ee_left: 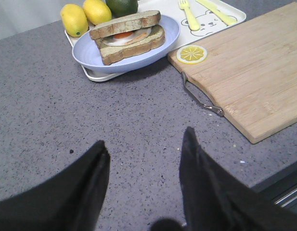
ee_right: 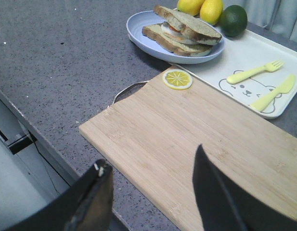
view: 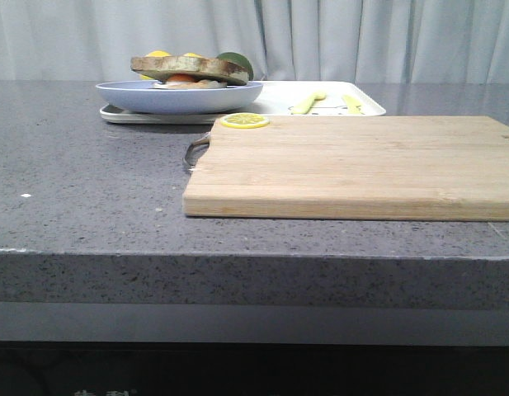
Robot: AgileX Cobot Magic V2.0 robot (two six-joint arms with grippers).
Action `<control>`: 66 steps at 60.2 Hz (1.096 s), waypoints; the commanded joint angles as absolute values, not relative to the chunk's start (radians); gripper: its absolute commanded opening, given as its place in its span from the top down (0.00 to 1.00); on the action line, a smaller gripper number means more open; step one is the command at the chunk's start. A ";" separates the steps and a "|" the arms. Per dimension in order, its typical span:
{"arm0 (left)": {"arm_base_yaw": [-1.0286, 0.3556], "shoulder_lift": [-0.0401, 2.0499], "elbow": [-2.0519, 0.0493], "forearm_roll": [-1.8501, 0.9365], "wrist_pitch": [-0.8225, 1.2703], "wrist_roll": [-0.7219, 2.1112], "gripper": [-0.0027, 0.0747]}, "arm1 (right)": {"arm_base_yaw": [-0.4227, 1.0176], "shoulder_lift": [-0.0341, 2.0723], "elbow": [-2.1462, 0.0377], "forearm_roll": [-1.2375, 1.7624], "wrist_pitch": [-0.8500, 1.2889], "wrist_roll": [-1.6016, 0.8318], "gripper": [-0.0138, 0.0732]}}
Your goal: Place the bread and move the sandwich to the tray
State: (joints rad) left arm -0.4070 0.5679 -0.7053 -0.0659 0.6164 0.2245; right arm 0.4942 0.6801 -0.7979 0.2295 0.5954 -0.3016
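Observation:
The sandwich (ee_left: 129, 38) lies on a pale blue plate (ee_left: 88, 54): a bread slice (ee_left: 125, 24) rests tilted on top of the fried egg and the lower slice. The plate stands on the left end of the white tray (view: 279, 101), overhanging its rim. The front view shows the sandwich (view: 190, 73) at the far left and neither gripper. My left gripper (ee_left: 144, 137) is open over bare grey counter, well short of the plate. Over the near edge of the wooden cutting board (ee_right: 187, 139) my right gripper (ee_right: 151, 155) is open too, holding nothing.
A lemon slice (view: 244, 120) lies on the cutting board's (view: 353, 165) far left corner, by its metal handle (ee_left: 201, 98). On the tray (ee_right: 220, 67) are a yellow fork (ee_right: 254, 72), a yellow knife (ee_right: 273, 94), two lemons (ee_left: 73, 19) and an avocado (ee_left: 122, 6). The counter's front edge runs close below the right gripper.

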 commanded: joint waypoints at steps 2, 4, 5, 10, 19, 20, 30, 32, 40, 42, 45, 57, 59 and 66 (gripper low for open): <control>-0.416 0.511 -0.693 -0.078 0.533 0.225 0.53 | 0.493 0.678 -0.821 0.238 0.527 -0.311 0.38; -0.416 0.497 -0.683 -0.078 0.533 0.225 0.53 | 0.493 0.678 -0.821 0.238 0.527 -0.311 0.38; -0.416 0.493 -0.681 -0.078 0.533 0.225 0.53 | 0.493 0.678 -0.821 0.238 0.527 -0.311 0.38; -0.416 0.484 -0.667 -0.078 0.533 0.225 0.53 | 0.493 0.678 -0.821 0.238 0.527 -0.311 0.38; -0.416 0.484 -0.661 -0.078 0.531 0.225 0.53 | 0.493 0.678 -0.821 0.238 0.533 -0.311 0.38; -0.416 0.484 -0.661 -0.078 0.531 0.225 0.53 | 0.493 0.678 -0.821 0.238 0.534 -0.311 0.38; -0.416 0.484 -0.661 -0.078 0.531 0.225 0.61 | 0.493 0.678 -0.821 0.238 0.540 -0.311 0.59; -0.416 0.484 -0.661 -0.078 0.531 0.225 0.65 | 0.493 0.678 -0.821 0.238 0.542 -0.311 0.64; -0.416 0.484 -0.661 -0.078 0.531 0.225 0.83 | 0.493 0.678 -0.821 0.238 0.553 -0.311 0.86; -0.416 0.484 -0.661 -0.078 0.531 0.225 0.88 | 0.493 0.678 -0.821 0.238 0.556 -0.311 0.91; -0.416 0.484 -0.661 -0.080 0.537 0.220 0.94 | 0.493 0.680 -0.821 0.238 0.556 -0.311 0.92; -0.416 0.484 -0.660 -0.080 0.539 0.220 0.99 | 0.493 0.685 -0.821 0.238 0.553 -0.311 0.92; -0.416 0.484 -0.660 -0.080 0.539 0.220 0.99 | 0.493 0.685 -0.821 0.238 0.553 -0.311 0.92; -0.416 0.484 -0.660 -0.080 0.539 0.220 0.99 | 0.493 0.685 -0.821 0.238 0.553 -0.311 0.92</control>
State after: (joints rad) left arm -0.4070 0.4816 -0.6334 -0.0681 0.6147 0.2266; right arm 0.4942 0.6801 -0.7979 0.2295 0.6172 -0.3016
